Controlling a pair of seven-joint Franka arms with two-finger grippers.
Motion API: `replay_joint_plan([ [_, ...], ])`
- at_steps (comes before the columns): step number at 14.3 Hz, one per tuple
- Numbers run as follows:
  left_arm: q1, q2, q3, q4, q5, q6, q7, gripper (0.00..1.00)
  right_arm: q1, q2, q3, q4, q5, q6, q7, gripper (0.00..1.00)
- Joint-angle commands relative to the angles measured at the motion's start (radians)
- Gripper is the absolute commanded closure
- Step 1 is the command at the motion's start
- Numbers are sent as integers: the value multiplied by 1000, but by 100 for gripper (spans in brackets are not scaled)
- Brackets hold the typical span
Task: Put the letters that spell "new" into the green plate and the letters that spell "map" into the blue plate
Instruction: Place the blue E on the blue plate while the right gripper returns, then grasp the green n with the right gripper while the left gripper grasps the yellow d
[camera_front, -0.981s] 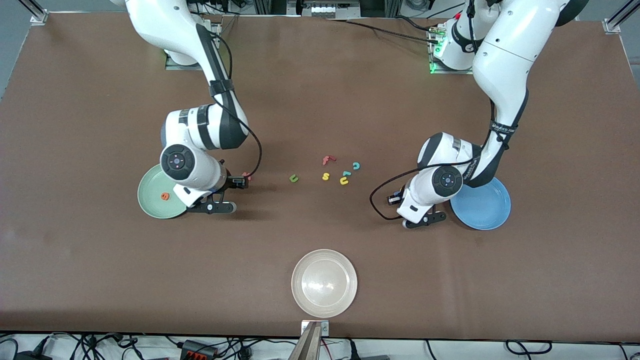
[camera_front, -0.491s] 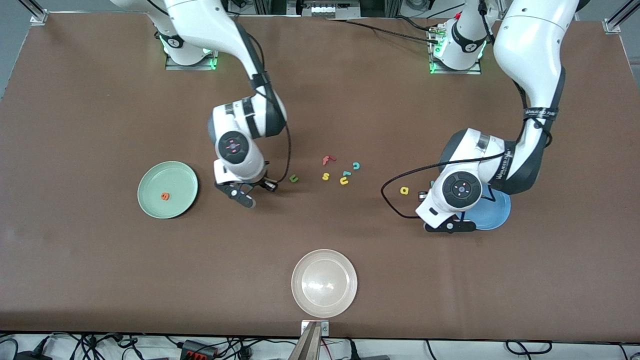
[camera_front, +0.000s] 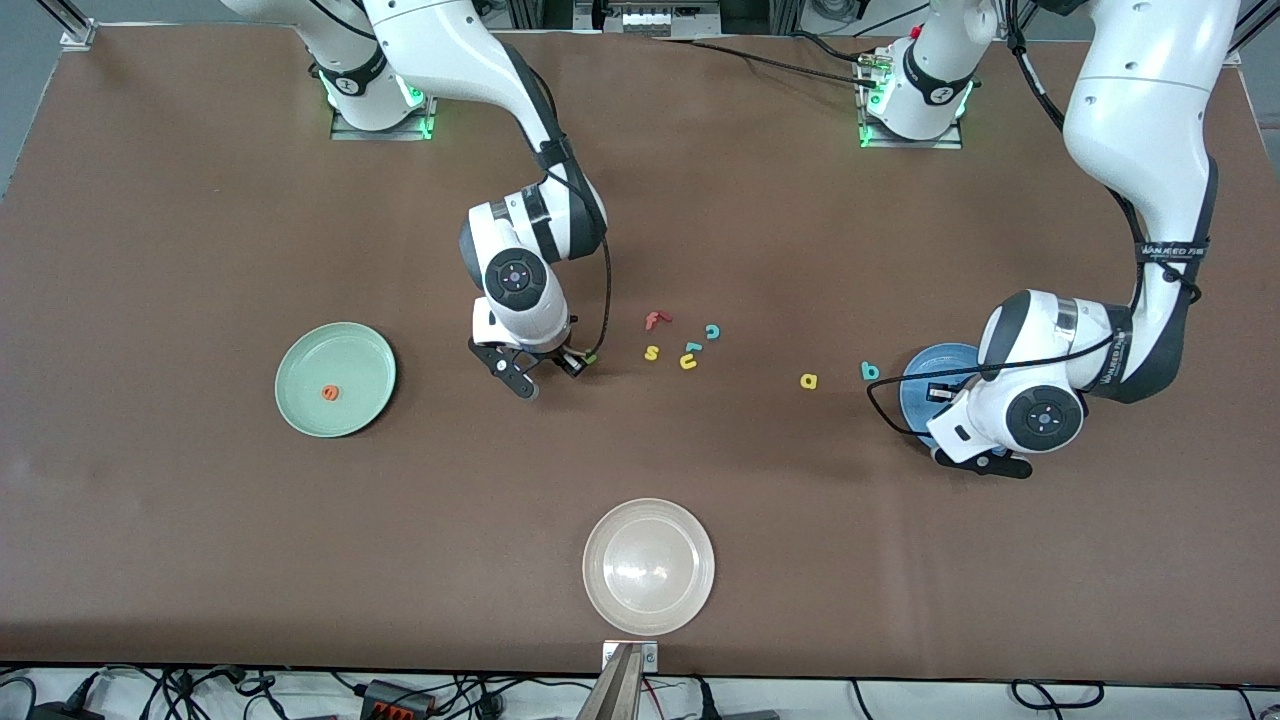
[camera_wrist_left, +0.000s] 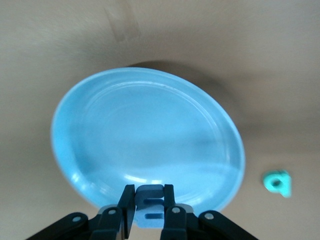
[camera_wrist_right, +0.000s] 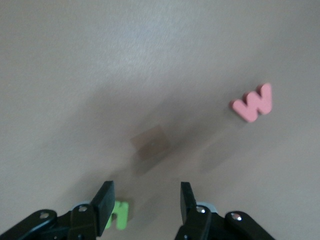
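My left hand (camera_wrist_left: 149, 210) hangs over the medium-blue round shallow plate (camera_wrist_left: 150, 135) at the left arm's end of the worktop, fingers clamped on the small blue foam m (camera_wrist_left: 150, 202). The yellow foam a (camera_front: 809, 380) and the teal foam p (camera_front: 870, 371) lie on the bare worktop beside that plate, not in it.

My right hand (camera_wrist_right: 145, 205) is low over the worktop beside the loose letter cluster, fingers apart, with the green foam n (camera_wrist_right: 118, 214) below one finger rather than centred between them. The pinkish-red foam w (camera_wrist_right: 253, 102) lies near it. The orange foam e (camera_front: 329, 393) already sits in the pale mint-green round plate (camera_front: 350, 345).

My worries: the m looks close over the plate's rim, so letting go here could bounce it out. Lowering and closing the right hand here may just shove the n sideways or pinch a corner.
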Motion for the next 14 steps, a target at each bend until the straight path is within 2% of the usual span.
replay_joint_plan([
  [1,18,-32,-21,-93,12,83,-6,64,-7,11,16,9,79,34,25,40],
  [2,20,-38,-21,-94,12,80,-5,2,-9,15,16,9,89,45,25,40],
  [5,-5,-104,-40,-74,10,18,-1,0,-9,28,18,14,90,47,25,40],
  [9,-16,-106,-191,-57,-14,0,-52,0,-7,63,18,52,138,47,31,40],
  [11,-23,-70,-249,-74,-10,69,-63,0,-6,69,19,63,141,47,36,40],
  [14,-45,-61,-251,-189,-8,235,-63,0,-3,71,19,63,141,47,36,41],
])
